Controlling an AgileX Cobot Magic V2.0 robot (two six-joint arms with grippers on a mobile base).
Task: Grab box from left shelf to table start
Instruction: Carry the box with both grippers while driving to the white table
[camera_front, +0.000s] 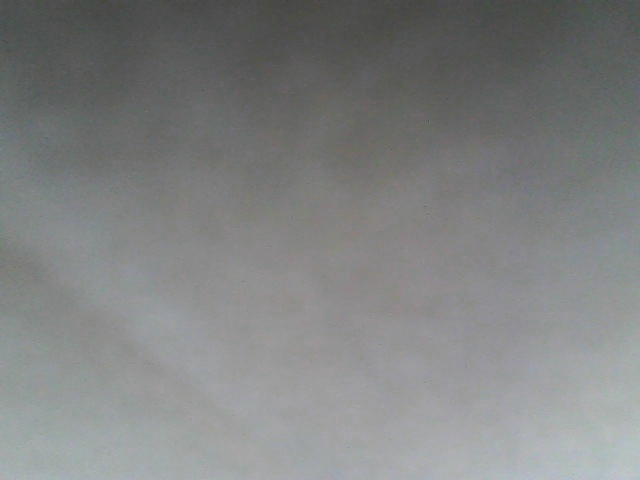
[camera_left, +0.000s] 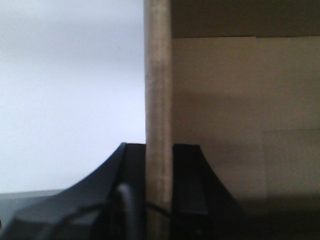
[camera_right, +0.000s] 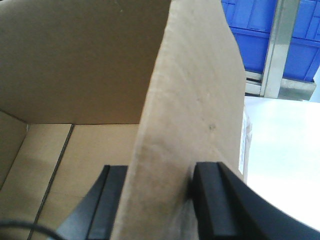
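The 2 black fingers (camera_left: 131, 165) of the left gripper (camera_left: 159, 150) are closed on an upright wall of the box (camera_left: 159, 75), with 1 finger on each side. The right gripper (camera_right: 161, 170) is clamped in the same way on another wall of the box, and the open brown inside is seen to its left. Beside the box a pale white surface, probably the table (camera_right: 285, 150), is seen. Behind it stand a metal post (camera_right: 280, 45) and blue crates (camera_right: 250, 20). In the front view only a grey blur is shown.
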